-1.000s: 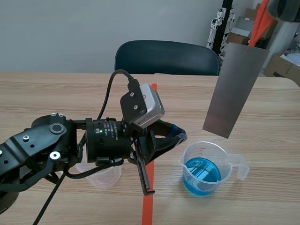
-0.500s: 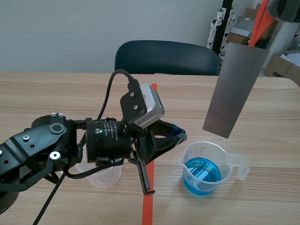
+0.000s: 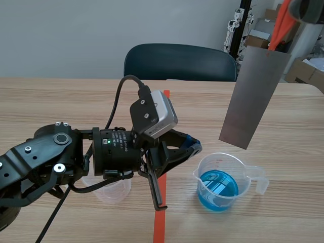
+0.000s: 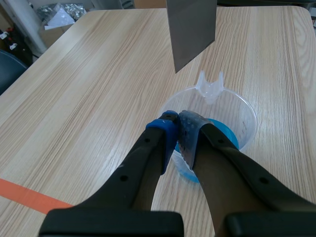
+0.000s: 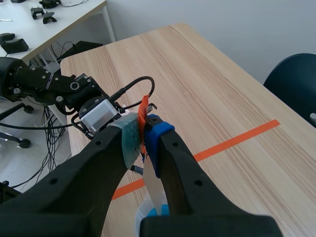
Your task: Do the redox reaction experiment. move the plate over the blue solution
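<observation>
Pale wood counter (image 3: 61,101) runs back to a dark blue chair (image 3: 179,62) and a grey wall, with boxes stacked off the far right corner. A clear beaker (image 3: 202,177) holding the blue solution (image 3: 218,188) stands toward the counter's near edge, just to the right of the orange tape line (image 3: 161,223).

The right gripper (image 5: 144,123) is raised high over the counter's right side, clenched on an orange tab (image 3: 280,25). The grey metal plate (image 3: 255,96) hangs from that tab, tilted, with its lower corner a little above the beaker's rim. From the left wrist view that corner sits beyond the beaker's rim, so the plate looks to be near the solution rather than squarely over it.

The left gripper (image 4: 177,123) is low over the counter beside the tape line, closed on nothing, its tips pointing at the beaker's near wall. An empty clear cup (image 3: 114,190) stands under that arm, toward the near edge.

The step in hand appears to be carrying the plate into place above the liquid, and it looks nearly done. The next move likely calls for a short shift of the plate toward the near edge. That would centre the lower corner over the blue pool, keeping it clear of the rim and steady enough not to swing on its tab.
</observation>
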